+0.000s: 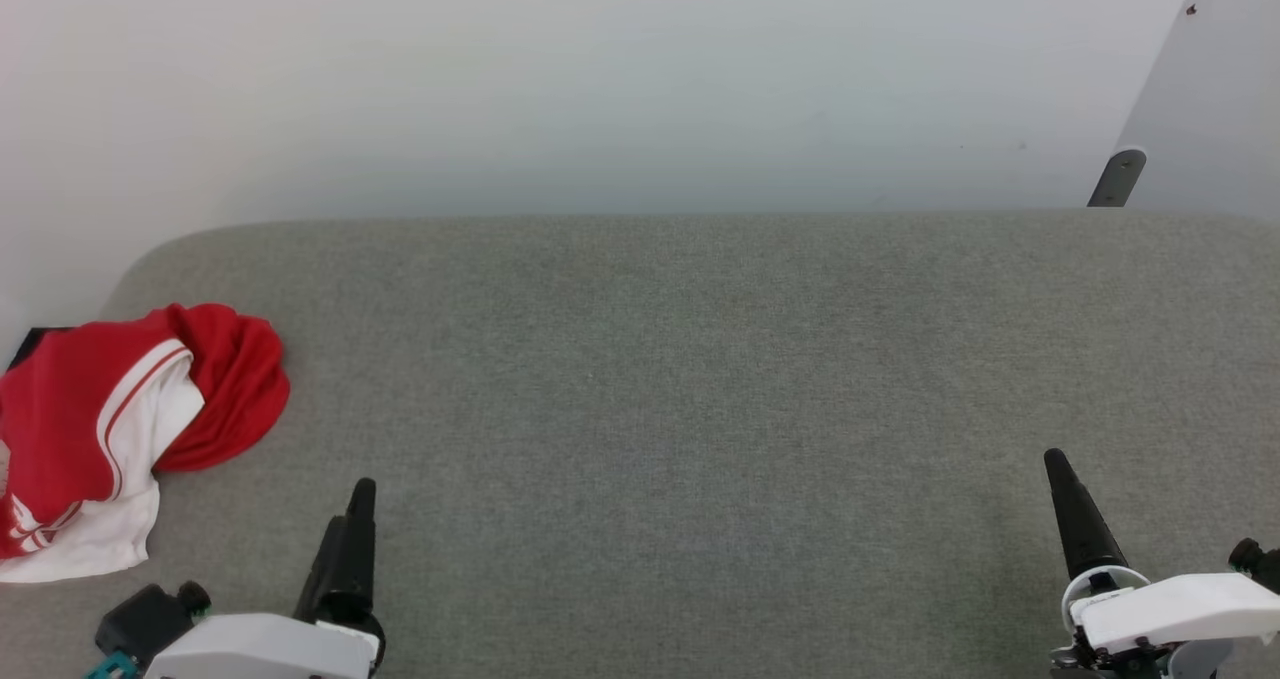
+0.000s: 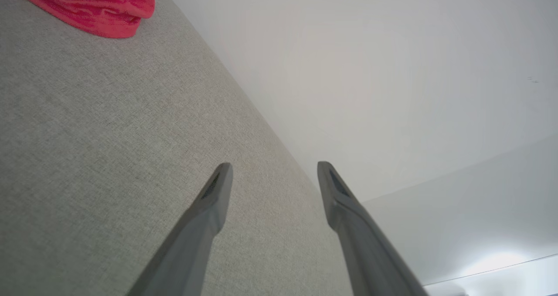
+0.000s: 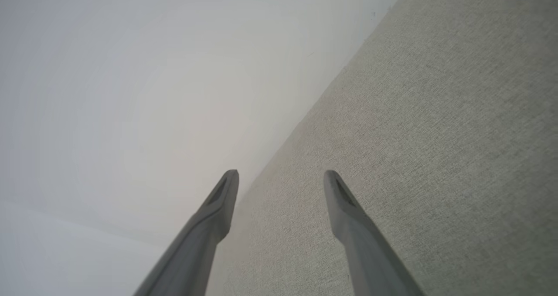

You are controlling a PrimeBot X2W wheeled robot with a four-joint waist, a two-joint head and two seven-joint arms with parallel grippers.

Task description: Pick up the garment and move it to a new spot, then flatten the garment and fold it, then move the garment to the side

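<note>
Head view: one garment [image 1: 110, 429] lies bunched at the left edge of the grey surface [image 1: 700, 379], near the left gripper [image 1: 347, 547] and well apart from the right gripper [image 1: 1078, 511]. Left wrist view — two fingers spread wide, holding nothing, one red fold beyond. Right wrist view — two fingers equally wide, empty.

Bench [image 1: 700, 379]: you see a grey woven-cloth top, its far left corner rounded.
On it: the garment [image 1: 120, 429], red and white, lies bunched by your left edge.
</note>
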